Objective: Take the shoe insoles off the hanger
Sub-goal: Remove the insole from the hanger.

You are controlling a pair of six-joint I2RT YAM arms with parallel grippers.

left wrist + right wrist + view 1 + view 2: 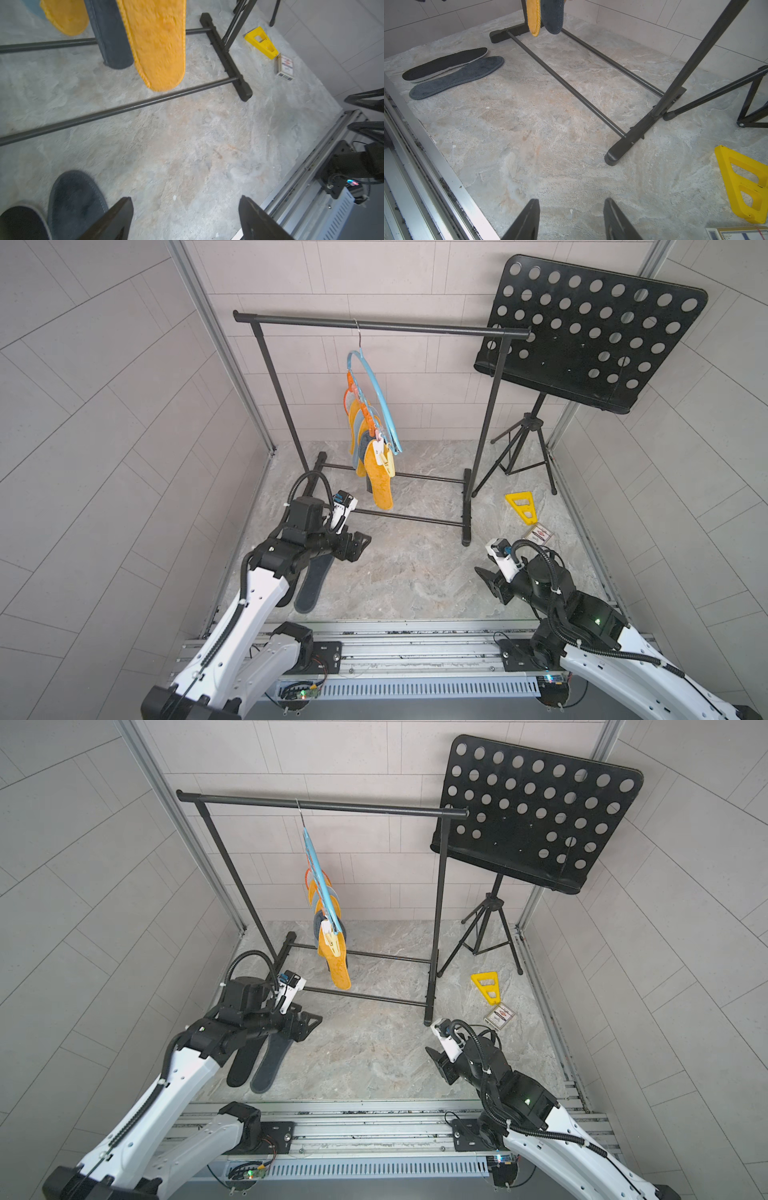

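The light-blue hanger (377, 391) (321, 884) hangs by its hook from the rack bar, seen nearly edge-on. Several shoe insoles are clipped under it; an orange-yellow one (381, 483) (337, 969) (158, 45) reaches lowest, with a dark grey one (110, 35) behind it. A dark grey insole (311, 585) (268, 1065) (456, 78) and a black insole (241, 1065) (446, 63) lie side by side on the floor at front left. My left gripper (358, 546) (186, 200) hovers open and empty just above them. My right gripper (484, 578) (572, 202) stands open and empty at front right.
The black garment rack (374, 325) stands mid-floor with foot bars (571, 89) along the ground. A perforated music stand (590, 335) on a tripod fills the back right. A yellow wedge (521, 508) and a small card box (538, 533) lie near the right gripper. An aluminium rail (415, 645) borders the front.
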